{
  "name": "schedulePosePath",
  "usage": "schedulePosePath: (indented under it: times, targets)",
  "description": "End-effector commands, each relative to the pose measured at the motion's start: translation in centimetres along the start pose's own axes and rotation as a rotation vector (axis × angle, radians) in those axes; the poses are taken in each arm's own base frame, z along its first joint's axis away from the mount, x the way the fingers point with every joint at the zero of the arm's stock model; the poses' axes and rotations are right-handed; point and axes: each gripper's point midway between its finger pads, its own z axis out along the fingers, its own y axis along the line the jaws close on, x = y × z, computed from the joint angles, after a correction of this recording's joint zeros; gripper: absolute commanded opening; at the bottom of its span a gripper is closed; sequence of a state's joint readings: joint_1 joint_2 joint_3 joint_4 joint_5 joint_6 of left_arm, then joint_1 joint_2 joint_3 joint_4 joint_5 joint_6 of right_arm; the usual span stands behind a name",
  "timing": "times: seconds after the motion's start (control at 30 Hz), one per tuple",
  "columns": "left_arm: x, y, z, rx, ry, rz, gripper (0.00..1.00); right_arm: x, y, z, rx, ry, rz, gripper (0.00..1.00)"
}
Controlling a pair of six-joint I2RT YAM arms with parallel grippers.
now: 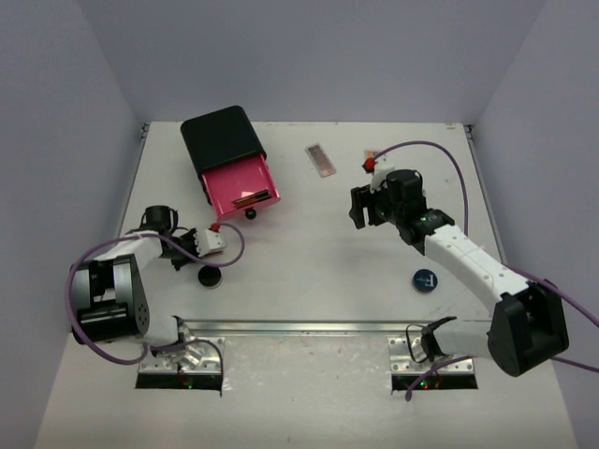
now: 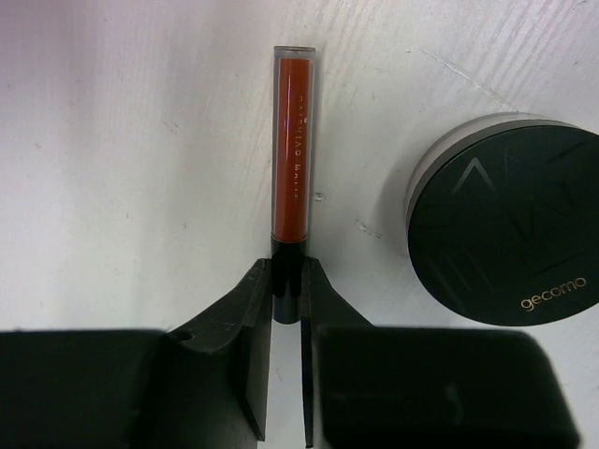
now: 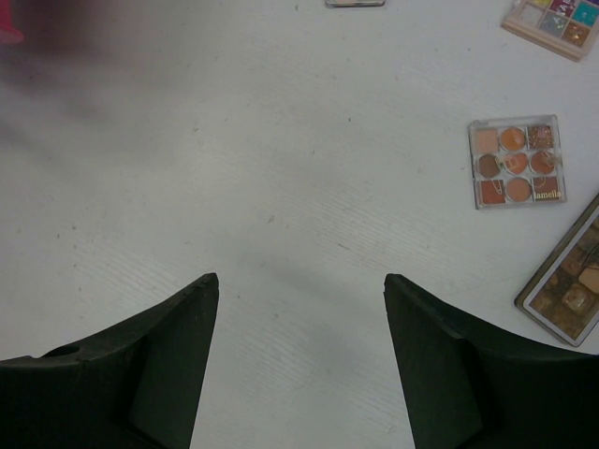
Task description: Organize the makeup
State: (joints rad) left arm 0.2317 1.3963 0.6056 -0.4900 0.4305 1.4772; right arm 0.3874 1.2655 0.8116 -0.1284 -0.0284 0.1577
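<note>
My left gripper is shut on the black cap end of a thin red stick that lies on the white table and points away from me. A round dark compact lies just to its right, apart from the fingers; from above it shows below the left gripper. My right gripper stands open over bare table with nothing between its fingers. To its right lie a nine-pan tan palette, a long brown palette and a multicolour palette.
A black chest stands at the back left with its pink drawer pulled open. A long palette lies behind the right gripper. A blue round compact sits beside the right arm.
</note>
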Motion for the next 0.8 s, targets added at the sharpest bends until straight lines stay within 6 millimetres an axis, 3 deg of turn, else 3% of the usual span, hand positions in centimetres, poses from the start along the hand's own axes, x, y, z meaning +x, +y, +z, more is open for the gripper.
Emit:
schedulePosePath:
  times: [0.0,0.27,0.53,0.7,0.77]
  targets:
    - [0.8,-3.2,0.5,0.086,0.006,-0.057,0.00,-1.6,-0.5,-0.1,0.022,-0.055,-0.012,0.72]
    - [-3.1,-1.0,-1.9,-0.021,-0.136,-0.096,0.00,-1.8,-0.5,0.0,0.020,-0.058,-0.010,0.72]
    - [-4.4,-0.5,-2.9,-0.002,-0.129,-0.090,0.00,-2.2,-0.2,-0.1,0.006,-0.066,0.004,0.72]
    - [-7.6,0.4,-4.1,0.020,-0.151,-0.071,0.00,-2.4,-0.1,-0.3,0.001,-0.061,0.010,0.72]
    - [-9.9,-1.4,-4.2,0.110,-0.130,-0.043,0.00,-2.5,-0.1,-0.5,0.004,-0.065,0.012,0.72]
